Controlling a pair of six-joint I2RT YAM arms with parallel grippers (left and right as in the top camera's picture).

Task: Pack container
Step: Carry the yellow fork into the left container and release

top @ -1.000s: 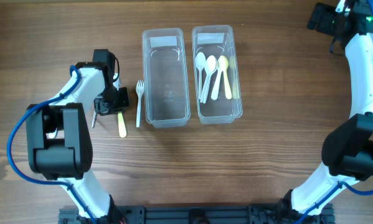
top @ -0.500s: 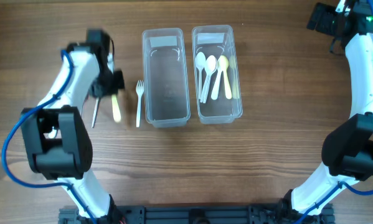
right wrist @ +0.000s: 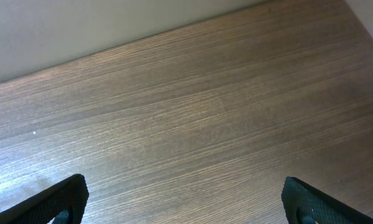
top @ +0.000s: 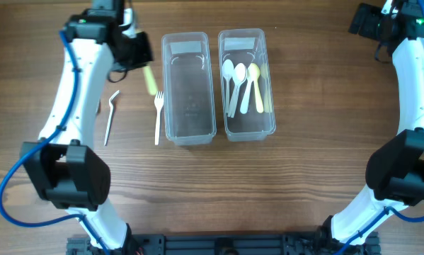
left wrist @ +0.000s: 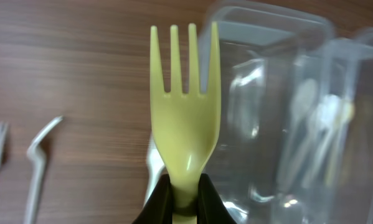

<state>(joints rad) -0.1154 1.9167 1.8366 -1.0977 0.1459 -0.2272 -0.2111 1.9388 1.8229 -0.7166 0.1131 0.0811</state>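
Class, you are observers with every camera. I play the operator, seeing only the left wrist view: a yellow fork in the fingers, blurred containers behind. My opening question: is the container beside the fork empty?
Observer: Yes, overhead shows the left container empty.
Operator: And the other one?
Observer: The right container holds spoons, at least two white and one yellow.
Operator: Where is the other arm?
Observer: The right gripper is open over bare table, apart from both containers.

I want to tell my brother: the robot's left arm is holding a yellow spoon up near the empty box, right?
Not a spoon. The left wrist view shows its prongs: the left arm is holding a yellow fork up near the empty box.
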